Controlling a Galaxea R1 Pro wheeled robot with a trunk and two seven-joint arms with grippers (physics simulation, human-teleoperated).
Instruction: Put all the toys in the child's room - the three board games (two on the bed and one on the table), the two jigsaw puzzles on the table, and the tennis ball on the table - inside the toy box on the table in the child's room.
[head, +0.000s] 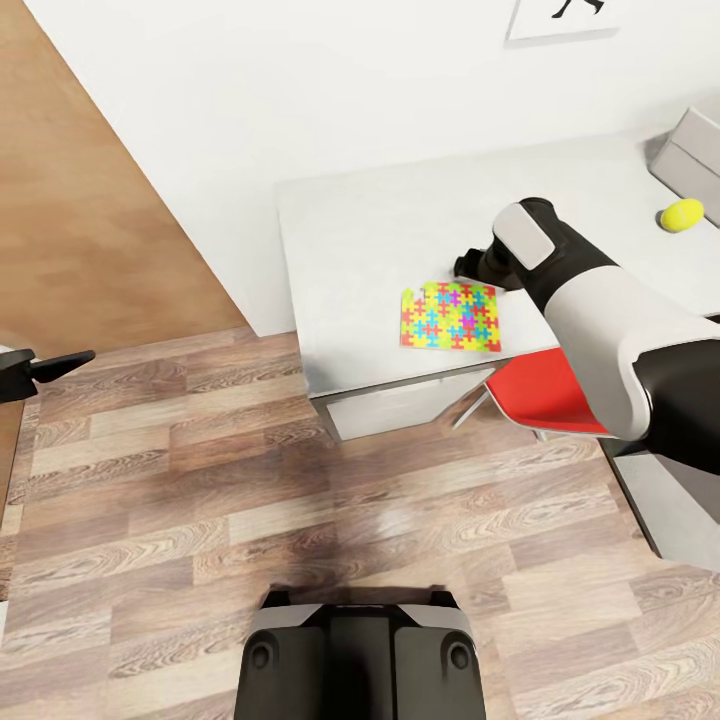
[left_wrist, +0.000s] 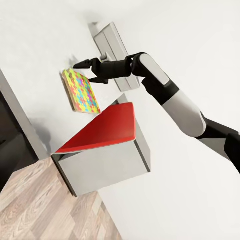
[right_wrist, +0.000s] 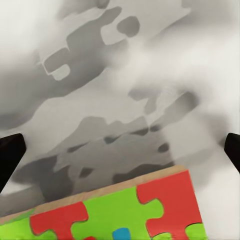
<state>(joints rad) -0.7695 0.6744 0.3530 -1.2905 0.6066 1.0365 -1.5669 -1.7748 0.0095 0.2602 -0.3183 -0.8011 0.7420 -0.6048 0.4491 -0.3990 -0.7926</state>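
Right gripper (head: 466, 266), jaws spread wide and empty, hovers just beyond the far edge of a puzzle (head: 451, 316) lying flat on the table (head: 350, 240), the ball (head: 681, 213) and toy box (head: 690, 155) off to its right, both toys not yet boxed.

1. Table (head: 350, 230): smooth, matt pale grey-white top; mottled grey shadows in the right wrist view.
2. Jigsaw puzzle (head: 451, 316): flat, matt printed face in saturated colours; pale tan, card-like edge in the right wrist view (right_wrist: 125, 212).
3. Floor (head: 300, 520): wood planks, visible grain, faint satin sheen.
4. Chair seat (head: 548, 394): smooth red plastic look.
5. Right arm (head: 600, 320): smooth white shell, matt black joints.
6. Tennis ball (head: 681, 213): matt yellow-green.
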